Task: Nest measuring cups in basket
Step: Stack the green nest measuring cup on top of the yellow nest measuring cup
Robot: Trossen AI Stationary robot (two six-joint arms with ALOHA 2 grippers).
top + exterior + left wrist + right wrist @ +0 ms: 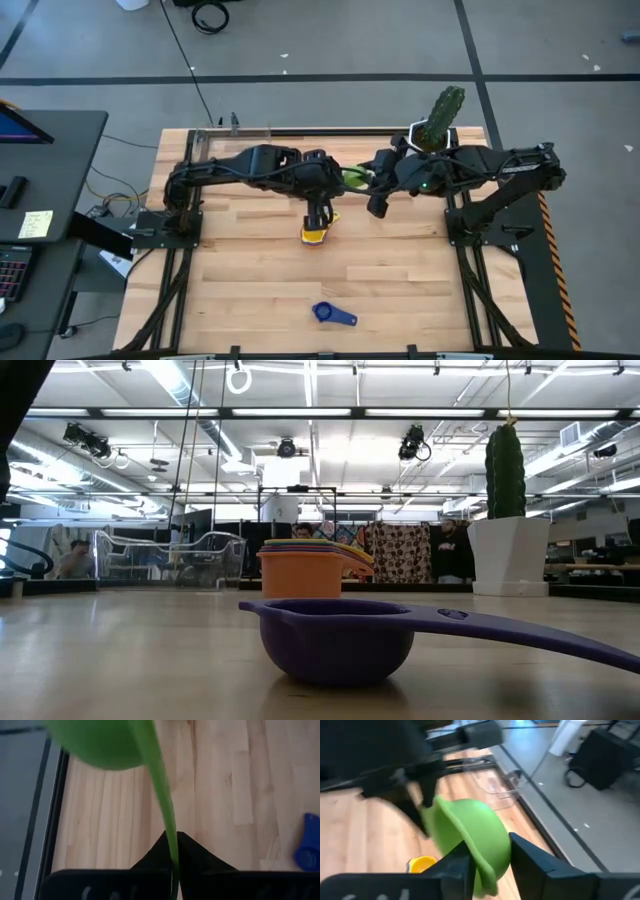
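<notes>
A: Green cup (107,742) mid-air above the surface, handle clenched in left end effector (172,851); right end effector (490,857) fingers parted around its rim.

B: Right should withdraw clear first; left then lowers onto stack (314,234).

A lone cup (333,314) lies near the table's (420,290) front edge, the stacked cups (315,234) at mid-table behind it

Green measuring cup (352,178): raised above the worktop between the 2 arms, handle pinched between the left fingers (192,857), bowl between the spread right fingers (532,857). Nested cup stack (315,234): orange outermost, yellow and others inside, upright mid-worktop. Dark blue cup (332,314): alone near the front edge, upright, handle flat. Clear basket (228,138): back left corner of the worktop.
</notes>
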